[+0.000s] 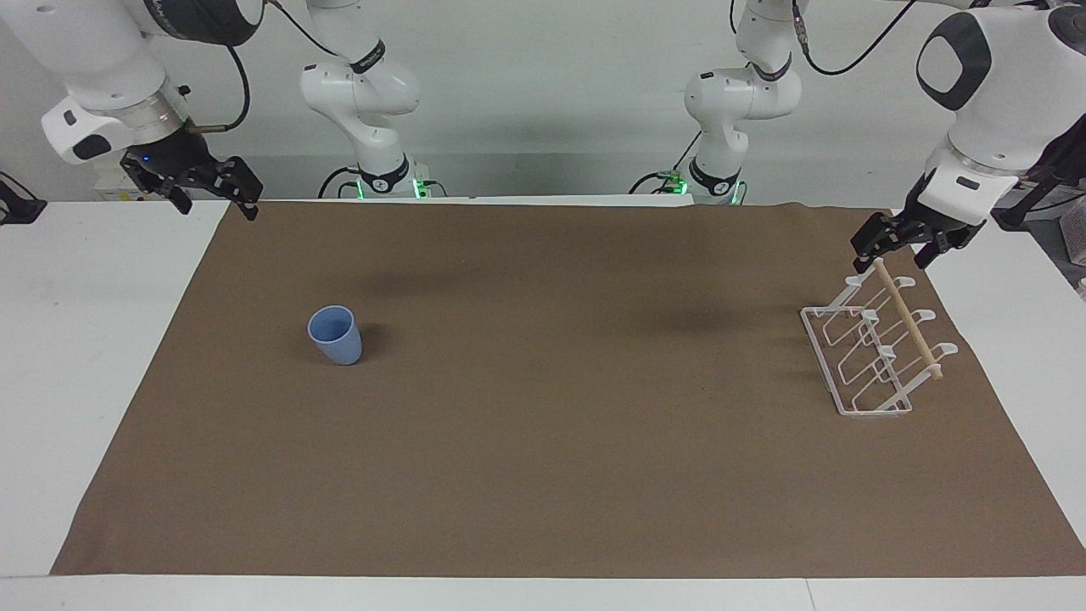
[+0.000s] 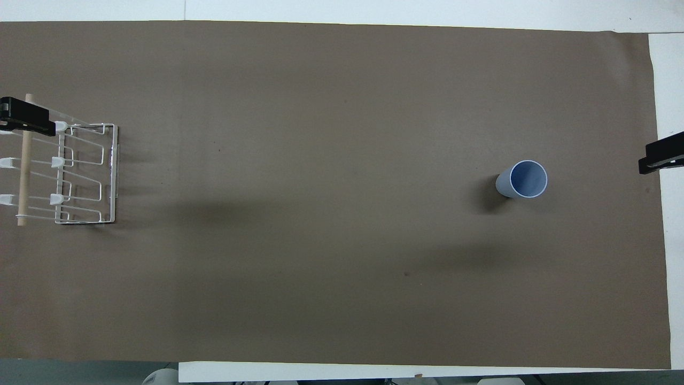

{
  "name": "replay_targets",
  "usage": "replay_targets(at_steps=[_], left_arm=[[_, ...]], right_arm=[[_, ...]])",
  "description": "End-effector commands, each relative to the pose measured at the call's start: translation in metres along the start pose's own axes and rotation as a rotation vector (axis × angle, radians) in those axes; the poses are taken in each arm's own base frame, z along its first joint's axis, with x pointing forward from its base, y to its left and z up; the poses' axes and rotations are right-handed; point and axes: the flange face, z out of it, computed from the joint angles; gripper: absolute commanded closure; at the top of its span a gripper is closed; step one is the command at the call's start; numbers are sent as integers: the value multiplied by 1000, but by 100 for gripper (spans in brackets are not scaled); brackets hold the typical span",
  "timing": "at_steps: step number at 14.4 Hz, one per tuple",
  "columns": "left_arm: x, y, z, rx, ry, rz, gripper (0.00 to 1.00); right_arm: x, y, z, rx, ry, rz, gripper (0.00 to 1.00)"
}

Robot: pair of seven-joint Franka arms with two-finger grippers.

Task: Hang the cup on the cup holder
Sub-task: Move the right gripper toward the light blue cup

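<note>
The light-blue cup stands upright, mouth up, on the brown mat toward the right arm's end of the table; it also shows in the overhead view. The white wire cup holder with its wooden dowel stands at the left arm's end; it also shows in the overhead view. My left gripper hangs open and empty in the air over the holder's dowel side, and shows in the overhead view. My right gripper hangs open and empty over the mat's edge, well apart from the cup, and its tip shows in the overhead view.
A brown mat covers most of the white table. The two arm bases stand at the table's edge nearest the robots.
</note>
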Motion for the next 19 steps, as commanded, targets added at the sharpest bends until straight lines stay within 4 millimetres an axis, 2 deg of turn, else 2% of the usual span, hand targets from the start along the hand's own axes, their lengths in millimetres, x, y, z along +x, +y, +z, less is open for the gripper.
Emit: replay_targets(at_steps=[1,5,8,10,12,14,17,19], left_arm=[[-10,5,-1,-6,-5,-12,0],[-10,5,-1,-6,-5,-7,0],[-10,6,-1,-6,-6,-6,0],[-10,6,-2,-6,-2,-3,0],[-10,8,-2,-6,0,0,0],[-10,9,-2,-6,-2,0,0],[-10,10,-3,-6,0,0,0],[-10,9,-2,-6,-2,-1,0]], right_arm=[[-1,3,0,-2,-10,-30,0],[0,1,4,-10,-2,-35,0],[12,5,13,-19,32,-100,0],[28,7,41,-22,51,-168,0],[46,14,77,-11,67,-180,0],[60,12,111,-7,54,-179,0],[66,1,162,89,35,-150,0],[64,-14,185,88,31,-164,0]])
